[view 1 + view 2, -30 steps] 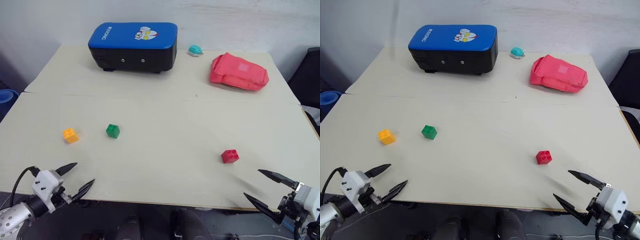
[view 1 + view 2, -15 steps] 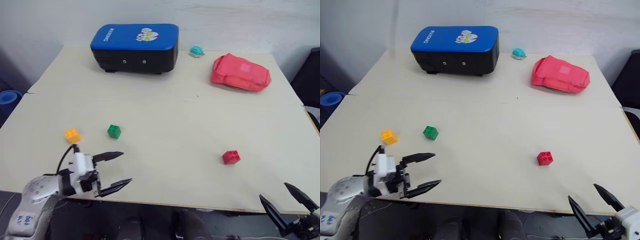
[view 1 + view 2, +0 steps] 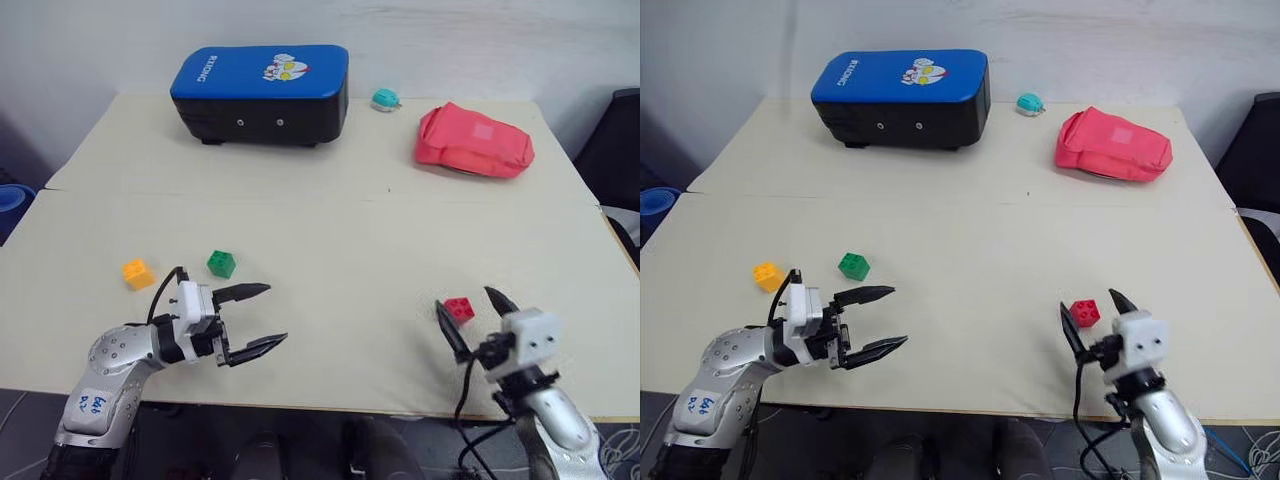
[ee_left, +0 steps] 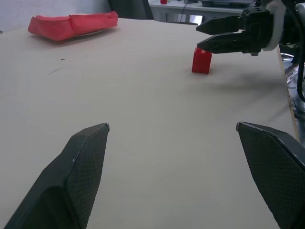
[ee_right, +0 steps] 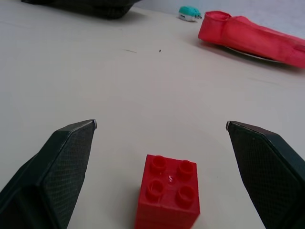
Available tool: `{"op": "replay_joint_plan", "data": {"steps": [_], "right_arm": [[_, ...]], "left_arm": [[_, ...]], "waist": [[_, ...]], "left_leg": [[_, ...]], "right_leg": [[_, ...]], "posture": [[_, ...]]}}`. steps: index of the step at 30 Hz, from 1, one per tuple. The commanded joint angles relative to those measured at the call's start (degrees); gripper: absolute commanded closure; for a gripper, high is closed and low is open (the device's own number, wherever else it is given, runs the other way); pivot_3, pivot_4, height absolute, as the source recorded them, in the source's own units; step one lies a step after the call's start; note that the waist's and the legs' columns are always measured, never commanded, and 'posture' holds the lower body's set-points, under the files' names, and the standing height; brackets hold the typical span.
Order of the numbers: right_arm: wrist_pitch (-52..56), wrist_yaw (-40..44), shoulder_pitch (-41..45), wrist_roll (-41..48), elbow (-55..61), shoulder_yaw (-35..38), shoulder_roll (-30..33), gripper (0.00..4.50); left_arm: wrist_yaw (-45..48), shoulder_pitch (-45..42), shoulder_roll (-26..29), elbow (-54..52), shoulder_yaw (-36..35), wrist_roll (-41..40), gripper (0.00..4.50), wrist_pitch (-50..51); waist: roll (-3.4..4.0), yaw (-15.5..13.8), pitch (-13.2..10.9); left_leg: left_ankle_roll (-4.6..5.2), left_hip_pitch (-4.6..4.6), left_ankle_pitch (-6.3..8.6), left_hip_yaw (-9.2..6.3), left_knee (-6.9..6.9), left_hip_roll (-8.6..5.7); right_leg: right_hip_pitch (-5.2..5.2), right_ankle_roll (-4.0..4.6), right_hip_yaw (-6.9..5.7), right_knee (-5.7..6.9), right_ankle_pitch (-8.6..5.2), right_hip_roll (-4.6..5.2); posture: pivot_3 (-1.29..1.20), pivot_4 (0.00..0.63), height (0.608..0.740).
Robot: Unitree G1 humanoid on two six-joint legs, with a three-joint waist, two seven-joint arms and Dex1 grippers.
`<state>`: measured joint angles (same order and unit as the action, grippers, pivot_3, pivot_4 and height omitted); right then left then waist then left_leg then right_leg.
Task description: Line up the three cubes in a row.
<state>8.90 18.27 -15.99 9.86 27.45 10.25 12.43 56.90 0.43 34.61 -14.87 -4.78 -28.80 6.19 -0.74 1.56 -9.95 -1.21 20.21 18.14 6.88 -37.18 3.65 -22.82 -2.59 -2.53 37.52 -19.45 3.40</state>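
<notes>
Head pair high over table (image 3: 330, 220); wrist views low, close

We are holding our left tool (image 3: 252, 318) low over the near part of the bench (image 3: 330, 240), its silver forearm reaching in from the near left corner and its two black fingers (image 4: 81, 167) spread wide, pointing level and toward our right. We are holding our right tool (image 3: 470, 313) at the near right, its white wrist block just behind it, pointing forward with its fingers (image 5: 57, 167) standing wide apart and gripping nothing.
</notes>
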Motion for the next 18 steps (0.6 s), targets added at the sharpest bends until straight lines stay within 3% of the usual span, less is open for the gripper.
{"op": "replay_joint_plan", "data": {"steps": [1, 6, 10, 15, 18], "right_arm": [[3.6, -2.3, 1.3, -1.1, 0.7, -0.2, 0.7, 0.4], [7.0, -3.3, 3.6, 1.4, 0.5, 1.8, 0.8, 1.87], [8.7, 1.2, 4.3, 5.2, 0.4, 2.4, 3.3, 3.09], [9.6, 9.9, 8.2, 12.1, -1.7, 4.3, 9.5, 3.07], [4.6, 22.6, 12.3, 15.2, -2.2, 0.5, 14.8, 3.07]], "left_arm": [[-0.7, -1.0, -0.5, -1.3, 0.1, 0.3, 0.0, -0.4], [-1.6, -1.0, -0.9, -2.4, 0.6, 0.5, 0.0, 0.0], [-2.0, -0.5, -0.9, -2.7, 0.7, 0.8, 0.0, -0.3], [-3.4, 1.6, -0.6, -3.9, -0.9, 0.9, 0.0, -0.5], [-4.3, 3.6, -0.5, -5.6, -1.4, 0.8, 0.0, -0.3]], "waist": [[0.0, 0.0, 0.0], [0.0, 0.2, 0.0], [0.0, 0.2, 0.0], [-0.03, 0.3, 0.0], [-0.05, 0.2, -0.1]], "left_leg": [[0.02, 0.01, 0.01, -0.01, -0.01, 0.0], [0.25, 0.0, 0.11, 0.0, -0.01, -0.02], [0.24, 0.0, 0.11, 0.0, 0.02, 0.0], [0.28, 0.0, 0.12, 0.02, 0.0, 0.0], [0.3, 0.0, 0.12, 0.01, 0.01, -0.01]], "right_leg": [[0.0, 0.0, -0.01, -0.02, 0.0, 0.01], [0.01, -0.03, 0.0, -0.01, 0.02, 0.01], [0.01, -0.03, 0.0, -0.01, 0.01, -0.02], [0.01, -0.03, 0.01, -0.01, 0.02, -0.02], [0.01, -0.04, 0.0, -0.03, 0.02, -0.03]], "posture": [[0.0, 0.15, 0.74], [0.0, 0.15, 0.74], [0.0, 0.15, 0.74], [0.0, 0.15, 0.74], [0.0, 0.15, 0.74]]}}
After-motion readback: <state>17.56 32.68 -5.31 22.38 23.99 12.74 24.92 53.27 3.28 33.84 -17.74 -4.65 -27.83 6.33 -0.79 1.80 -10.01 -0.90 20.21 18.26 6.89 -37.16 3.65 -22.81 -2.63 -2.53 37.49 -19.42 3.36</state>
